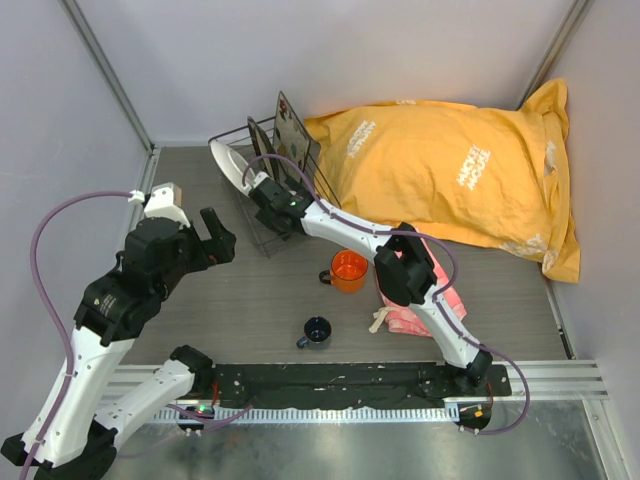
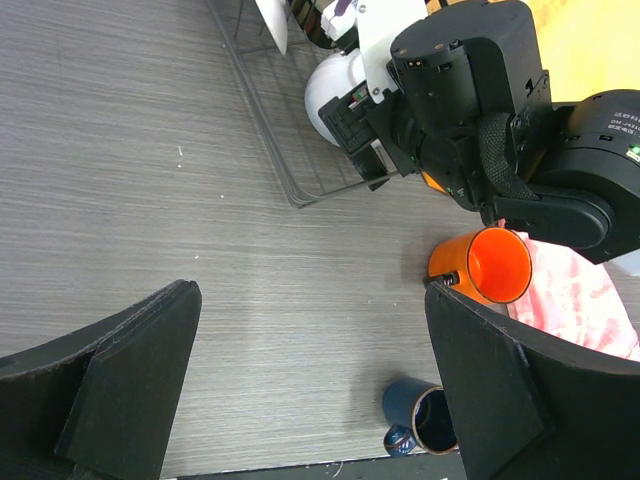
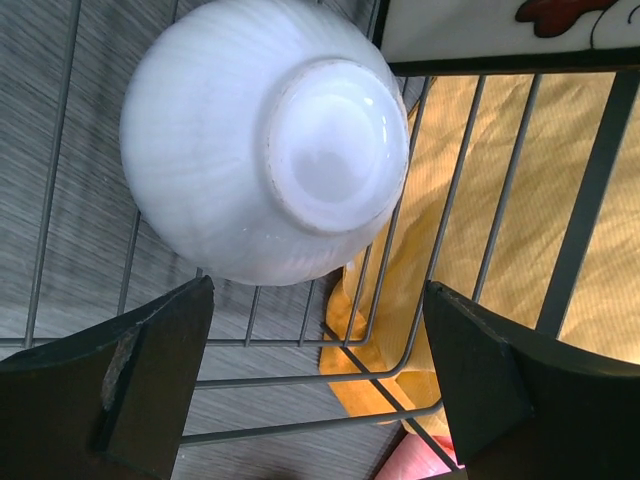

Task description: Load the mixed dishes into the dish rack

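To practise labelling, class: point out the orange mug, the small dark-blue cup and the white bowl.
orange mug (image 1: 349, 268): top external view, its orange inside.
small dark-blue cup (image 1: 318, 330): top external view, its dark inside.
white bowl (image 3: 335, 145): right wrist view, inside its foot ring.

Two cups stand loose on the table (image 1: 250, 295): one orange mug (image 1: 349, 270) and, nearer, one small dark-blue cup (image 1: 317, 332). There is a single wire dish rack (image 1: 262, 238) at the back, left of centre, holding three flat dishes on edge, namely one white plate (image 1: 228, 165), one dark plate (image 1: 262, 148) and one square dark tray (image 1: 293, 128), plus one white bowl (image 3: 265, 140). Beyond that I count one pink cloth (image 1: 405, 320), one big yellow bag (image 1: 450, 170), and two arms, the left arm (image 1: 110, 300) and the right arm (image 1: 400, 260).
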Controlling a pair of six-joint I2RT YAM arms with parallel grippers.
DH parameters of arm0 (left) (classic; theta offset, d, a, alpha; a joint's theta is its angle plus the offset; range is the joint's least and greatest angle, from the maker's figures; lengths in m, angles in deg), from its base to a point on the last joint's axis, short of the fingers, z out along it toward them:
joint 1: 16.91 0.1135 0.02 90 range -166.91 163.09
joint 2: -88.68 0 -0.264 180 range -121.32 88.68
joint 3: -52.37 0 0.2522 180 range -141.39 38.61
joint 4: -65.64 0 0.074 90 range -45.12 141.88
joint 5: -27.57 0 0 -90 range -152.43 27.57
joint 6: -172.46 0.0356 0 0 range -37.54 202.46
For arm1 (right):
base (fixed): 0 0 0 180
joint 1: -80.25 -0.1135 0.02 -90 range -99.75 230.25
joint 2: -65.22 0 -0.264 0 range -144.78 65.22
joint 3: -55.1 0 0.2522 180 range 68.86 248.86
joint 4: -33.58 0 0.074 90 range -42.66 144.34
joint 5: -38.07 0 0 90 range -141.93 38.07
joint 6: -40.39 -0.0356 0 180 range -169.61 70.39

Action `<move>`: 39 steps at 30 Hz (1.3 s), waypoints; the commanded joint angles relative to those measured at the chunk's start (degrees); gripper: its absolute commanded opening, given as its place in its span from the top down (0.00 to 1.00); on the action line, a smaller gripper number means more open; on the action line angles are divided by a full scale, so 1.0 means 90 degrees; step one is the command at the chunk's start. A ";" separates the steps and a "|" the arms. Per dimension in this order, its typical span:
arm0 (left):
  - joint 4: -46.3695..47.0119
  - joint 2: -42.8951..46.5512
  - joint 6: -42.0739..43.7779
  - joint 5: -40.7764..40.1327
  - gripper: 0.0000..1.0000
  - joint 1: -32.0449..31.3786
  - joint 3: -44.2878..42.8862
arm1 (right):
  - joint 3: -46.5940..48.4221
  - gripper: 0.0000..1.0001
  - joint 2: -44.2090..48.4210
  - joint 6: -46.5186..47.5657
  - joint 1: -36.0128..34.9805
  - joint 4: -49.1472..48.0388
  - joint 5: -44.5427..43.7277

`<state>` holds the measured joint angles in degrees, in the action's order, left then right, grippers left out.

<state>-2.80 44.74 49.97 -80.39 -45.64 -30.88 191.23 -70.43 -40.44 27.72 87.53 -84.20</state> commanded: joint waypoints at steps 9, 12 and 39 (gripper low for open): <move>0.0206 0.0039 0.0055 0.0003 0.00 0.0018 -0.0042 | 0.0320 0.09 0.0707 -0.0530 0.0056 0.0008 0.0860; 0.0206 0.0039 0.0055 0.0013 0.00 0.0018 -0.0032 | 0.0310 0.09 0.0873 -0.0735 0.0085 -0.0089 0.1017; 0.0118 0.0117 0.0085 -0.0056 0.00 0.0018 0.0016 | 0.0573 0.48 0.0679 -0.1819 0.0153 -0.1174 0.2540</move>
<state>-2.80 45.11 50.01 -80.43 -45.64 -30.86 193.44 -62.43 -54.76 29.05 78.46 -64.66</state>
